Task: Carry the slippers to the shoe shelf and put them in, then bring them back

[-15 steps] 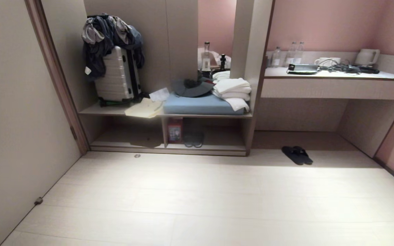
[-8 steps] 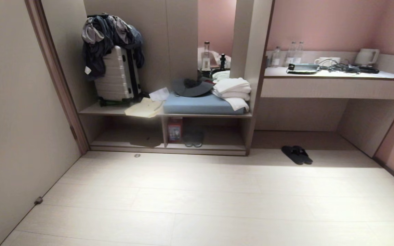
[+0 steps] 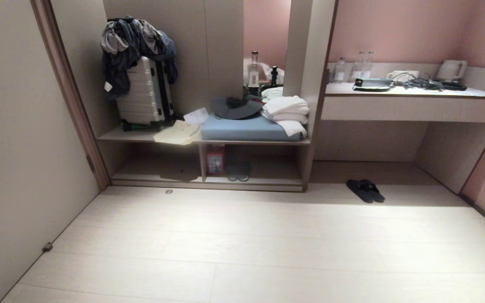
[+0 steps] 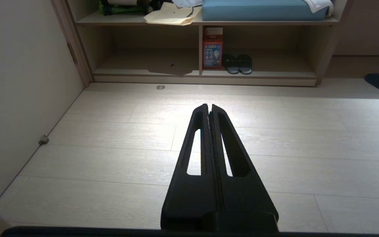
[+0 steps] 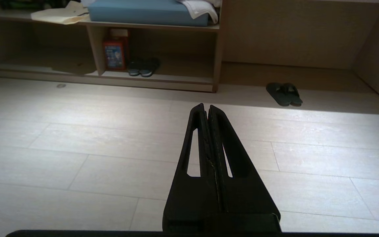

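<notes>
Wrist views alone show left tool [image 4: 209, 106], right tool [image 5: 206, 106], both pressed together

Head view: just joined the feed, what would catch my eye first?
The slippers lie side by side on the floor under the desk, right of the shoe shelf. A second dark pair sits in the shelf's right compartment beside a red box. Above, a suitcase is draped with clothes.
</notes>
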{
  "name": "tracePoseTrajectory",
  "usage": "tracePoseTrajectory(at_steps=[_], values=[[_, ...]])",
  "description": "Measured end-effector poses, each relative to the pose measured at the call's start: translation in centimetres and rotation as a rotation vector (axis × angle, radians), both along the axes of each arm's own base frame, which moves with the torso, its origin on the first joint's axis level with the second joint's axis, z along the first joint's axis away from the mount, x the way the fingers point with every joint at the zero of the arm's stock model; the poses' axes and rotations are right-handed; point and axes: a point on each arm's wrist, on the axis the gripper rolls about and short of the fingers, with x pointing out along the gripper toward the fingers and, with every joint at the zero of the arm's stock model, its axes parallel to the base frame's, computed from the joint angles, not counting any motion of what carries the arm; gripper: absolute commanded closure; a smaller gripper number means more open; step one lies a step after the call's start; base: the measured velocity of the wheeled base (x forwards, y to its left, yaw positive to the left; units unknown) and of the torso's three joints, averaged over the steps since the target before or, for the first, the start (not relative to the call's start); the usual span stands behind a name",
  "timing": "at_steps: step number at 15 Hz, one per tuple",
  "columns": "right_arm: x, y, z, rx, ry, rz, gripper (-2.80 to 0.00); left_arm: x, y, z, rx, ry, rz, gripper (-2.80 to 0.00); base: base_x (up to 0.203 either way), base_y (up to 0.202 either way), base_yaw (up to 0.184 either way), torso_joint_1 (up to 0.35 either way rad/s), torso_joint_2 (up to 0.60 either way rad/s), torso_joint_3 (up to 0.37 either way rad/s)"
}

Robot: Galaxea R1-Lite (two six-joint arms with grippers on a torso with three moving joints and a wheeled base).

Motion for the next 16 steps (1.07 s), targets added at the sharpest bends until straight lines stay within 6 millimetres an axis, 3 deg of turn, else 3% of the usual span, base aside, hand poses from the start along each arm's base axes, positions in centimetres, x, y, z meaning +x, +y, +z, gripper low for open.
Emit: tracePoseTrajectory(at_steps=[11, 16], values=[[0.00, 0.00, 0.01, -0.001, 0.000, 0.000, 0.00, 0.00, 0.00, 0.00, 0.000, 0.000, 0.000, 0.00, 0.000, 0.000, 0.000, -0.004, 0.03, 0.021], [0.00, 0.00, -0.01, -0.003, 0.001, 0.000, 0.00, 0.00, 0.00, 0.00, 0.000, 0.000, 0.000, 0.00, -0.001, 0.004, -0.123, -0.013, 0.08, 0.058]])
